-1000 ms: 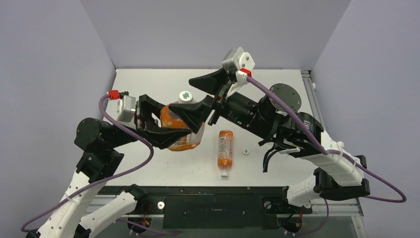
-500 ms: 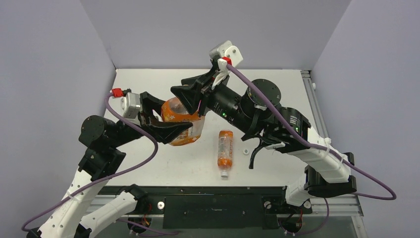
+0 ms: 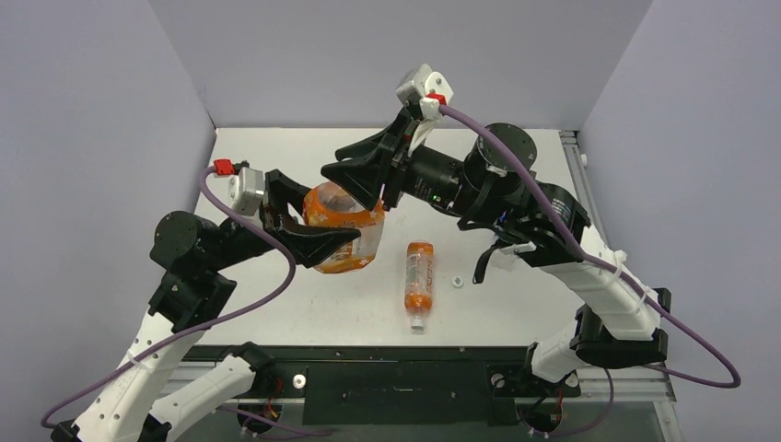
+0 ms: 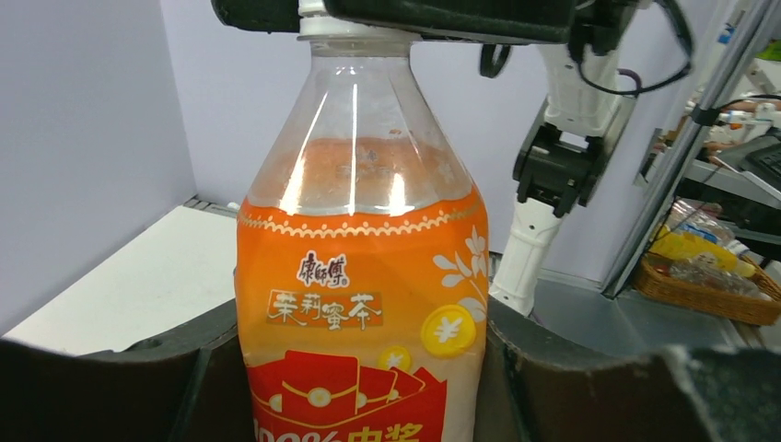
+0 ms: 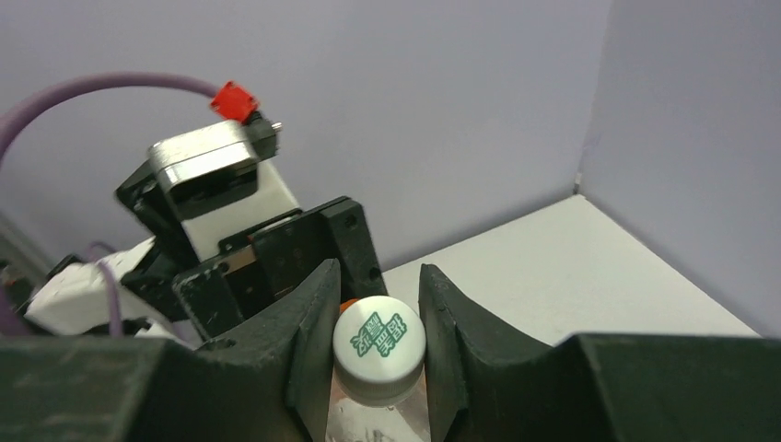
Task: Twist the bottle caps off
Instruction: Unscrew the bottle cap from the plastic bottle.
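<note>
1. Clamped in left end effector [image 3: 324, 224]: orange bottle [image 4: 359, 276], upright over white worktop [image 3: 304, 304].
2. Pinched by right end effector [image 5: 378, 308]: its green-marked cap [image 5: 378, 343].
3. Lying on worktop: slim bottle [image 3: 419, 274], loose cap [image 3: 457, 281] beside.
4. All round: plain lilac walls [image 3: 368, 55].

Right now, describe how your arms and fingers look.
The left arm and right arm match: white lower links, black round joints and upper links. Each ends in black wedge-shaped fingers. A purple cable with a red plug runs to a silver-and-white box at each wrist.
</note>
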`<state>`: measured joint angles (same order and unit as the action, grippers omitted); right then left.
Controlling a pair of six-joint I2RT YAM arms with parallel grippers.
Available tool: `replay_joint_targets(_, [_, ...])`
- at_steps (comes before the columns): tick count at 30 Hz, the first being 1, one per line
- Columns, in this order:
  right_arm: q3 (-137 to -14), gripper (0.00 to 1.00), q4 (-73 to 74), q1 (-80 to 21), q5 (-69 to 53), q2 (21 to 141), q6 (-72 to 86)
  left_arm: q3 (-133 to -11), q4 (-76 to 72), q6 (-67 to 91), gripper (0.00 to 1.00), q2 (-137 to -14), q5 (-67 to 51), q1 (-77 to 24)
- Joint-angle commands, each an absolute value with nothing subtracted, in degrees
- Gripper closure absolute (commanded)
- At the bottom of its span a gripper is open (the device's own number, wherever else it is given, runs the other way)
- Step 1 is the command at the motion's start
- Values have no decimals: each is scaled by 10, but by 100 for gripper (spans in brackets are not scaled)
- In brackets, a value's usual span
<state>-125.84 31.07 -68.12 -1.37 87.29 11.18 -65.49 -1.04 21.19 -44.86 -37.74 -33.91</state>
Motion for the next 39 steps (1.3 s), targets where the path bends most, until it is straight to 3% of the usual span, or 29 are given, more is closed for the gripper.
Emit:
replay_joint_targets(1, [-1247, 100, 265, -660, -254, 833, 89, -681, -69, 269, 100, -442, -477, -341])
replay_joint_targets(5, [-1240, 100, 216, -635, -455, 838, 120, -698, -86, 308, 100, -447, -526, -342])
replay_joint_targets(9, [-1222, 100, 79, -622, -576, 850, 223, -713, -92, 341, 100, -446, -545, -348])
replay_joint_targets(18, [-1223, 100, -68, -600, -642, 876, 343, -725, -92, 354, 100, -444, -561, -353])
replay_joint_targets(19, [-1227, 91, -45, -590, -633, 878, 338, -724, -91, 350, 100, -443, -562, -353])
replay_joint_targets(20, [-1237, 79, -26, -584, -600, 877, 329, -720, -90, 346, 100, -442, -562, -353])
replay_joint_targets(21, [-1243, 60, 38, -575, -579, 873, 291, -714, -87, 340, 100, -439, -561, -353])
replay_joint_targets(22, [-1258, 51, 73, -573, -520, 868, 265, -711, -85, 336, 100, -438, -559, -353])
replay_joint_targets(23, [-1264, 33, 142, -576, -490, 858, 210, -709, -84, 327, 100, -437, -557, -353])
replay_joint_targets(25, [-1267, 24, 205, -591, -383, 838, 150, -698, -70, 305, 100, -435, -542, -353])
replay_joint_targets(31, [-1270, 20, 308, -713, 22, 820, 28, -672, -26, 186, 100, -428, -415, -352])
replay_joint_targets(35, [-1292, 19, 332, -777, 180, 841, 13, -659, -10, 128, 100, -427, -343, -352])
replay_joint_targets(39, [-1310, 20, 350, -788, 263, 867, 36, -652, -10, 97, 100, -425, -309, -352])
